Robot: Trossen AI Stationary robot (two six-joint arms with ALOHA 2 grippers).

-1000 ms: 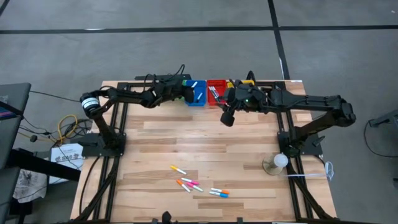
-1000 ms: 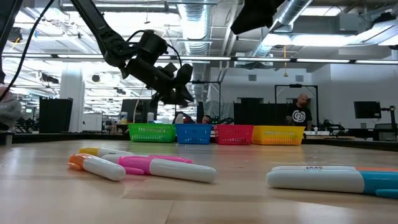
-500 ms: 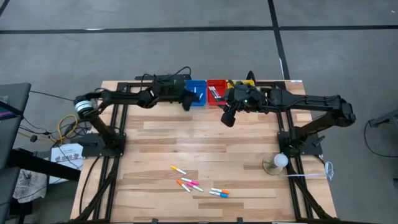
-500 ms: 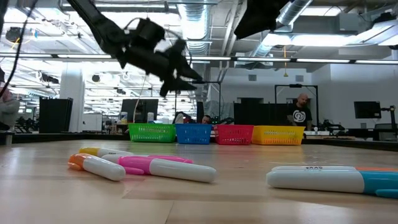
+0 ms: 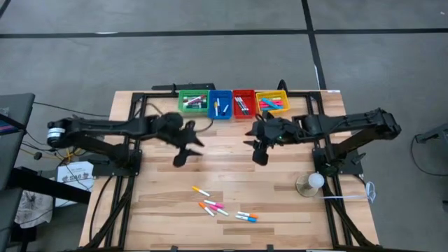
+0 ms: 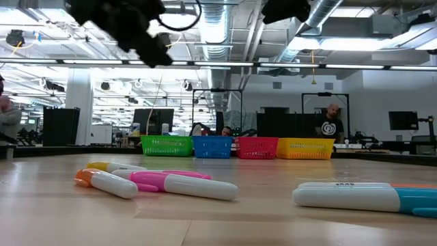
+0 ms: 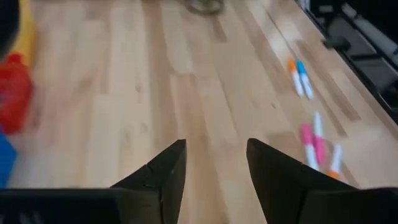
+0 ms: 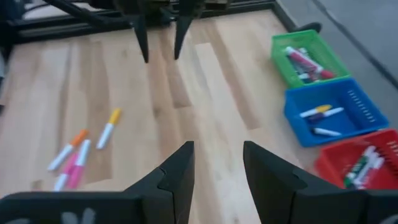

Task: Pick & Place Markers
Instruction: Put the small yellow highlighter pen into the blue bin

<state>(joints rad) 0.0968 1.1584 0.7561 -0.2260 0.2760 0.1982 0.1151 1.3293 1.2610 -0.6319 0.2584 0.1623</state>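
Observation:
Several markers lie flat on the wooden table near its front edge: a yellow-tipped one, an orange and pink group and a blue and orange pair. My left gripper hangs open above the table's middle, left of centre, with nothing between its fingers. My right gripper hangs open at the same depth, right of centre, also holding nothing. More markers lie in the bins at the far edge.
Four small bins stand in a row at the far edge: green, blue, red, yellow. A clear round object sits at the right near the arm's base. Bare wood lies between the grippers and the loose markers.
My left gripper has drawn back from the blue bin, swinging toward the table's left and near edge, and has rolled as it went. My right gripper has moved a little from the red bin toward the near edge. The loose markers have stayed put.

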